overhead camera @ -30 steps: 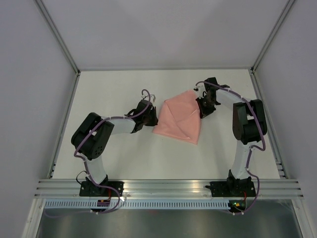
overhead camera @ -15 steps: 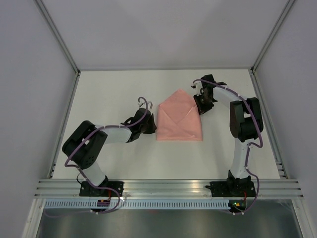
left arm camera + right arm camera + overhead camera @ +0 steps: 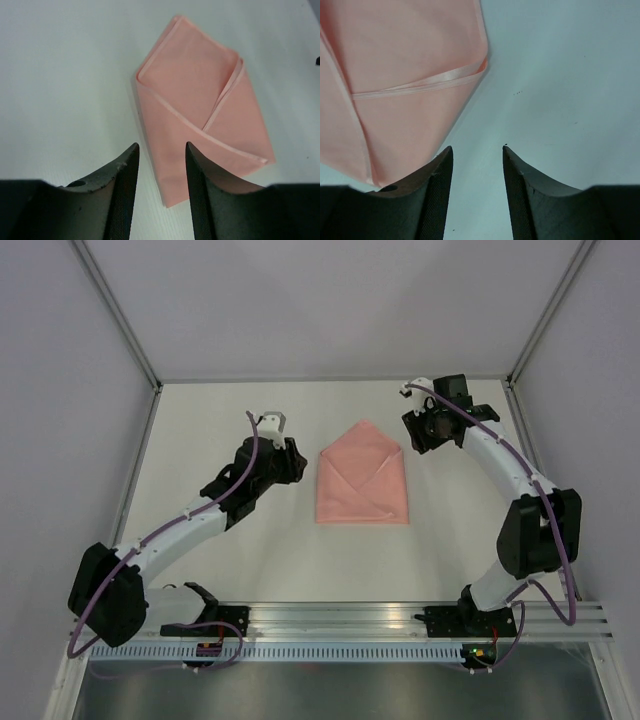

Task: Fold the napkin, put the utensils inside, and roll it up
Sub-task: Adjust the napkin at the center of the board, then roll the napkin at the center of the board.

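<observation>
Top external view: the napkin [image 3: 362, 478] lies flat in the middle of the frame on the white worktop [image 3: 250, 550]. It is folded into an envelope shape, with a straight lower edge, two side flaps crossing over each other, and a point towards the top of the frame. The left hand [image 3: 292, 462] sits just left of the cloth and the right hand [image 3: 420, 430] just off its upper right corner; neither touches it.

In the left wrist view the fingers are apart with nothing between them, and the napkin lies beyond them in the centre and right of the frame. The right wrist view shows the same: fingers apart and empty, the cloth filling the upper left, bare worktop under the gap.

The fold looks finished or nearly so, so the step in hand is likely the turn to the utensils. None shows in any view, and I cannot tell where they lie. The next move calls for one hand to fetch them and lay them on the folded cloth without dragging the thin flaps open. The other hand may need to pin the cloth.
</observation>
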Available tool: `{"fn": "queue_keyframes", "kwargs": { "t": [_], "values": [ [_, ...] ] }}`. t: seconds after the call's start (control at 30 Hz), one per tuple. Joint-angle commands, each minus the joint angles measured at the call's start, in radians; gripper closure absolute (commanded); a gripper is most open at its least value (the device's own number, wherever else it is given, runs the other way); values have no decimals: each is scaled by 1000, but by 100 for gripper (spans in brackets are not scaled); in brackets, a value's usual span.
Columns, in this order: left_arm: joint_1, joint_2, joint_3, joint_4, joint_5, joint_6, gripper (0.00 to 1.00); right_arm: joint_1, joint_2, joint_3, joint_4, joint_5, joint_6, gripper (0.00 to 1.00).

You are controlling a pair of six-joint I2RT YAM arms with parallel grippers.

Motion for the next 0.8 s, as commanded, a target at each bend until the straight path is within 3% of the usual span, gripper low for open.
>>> {"fn": "queue_keyframes", "kwargs": {
  "t": [0.0, 0.2, 0.4, 0.53, 0.77],
  "values": [
    [4, -78, 89, -64, -1, 80, 52, 32, -119, -57, -5, -108, -155, 49],
    [4, -152, 147, -82, -11, 87, 51, 162, -256, -302, 94, -163, -313, 48],
    [4, -175, 132, -41, -29, 86, 50, 336, -322, -499, 280, -111, -388, 46],
    [4, -185, 120, -38, -40, 92, 50, 443, -302, -561, 356, -81, -451, 45],
    [4, -199, 109, -38, -27, 104, 50, 491, -198, -561, 397, -100, -483, 43]
  ]
}}
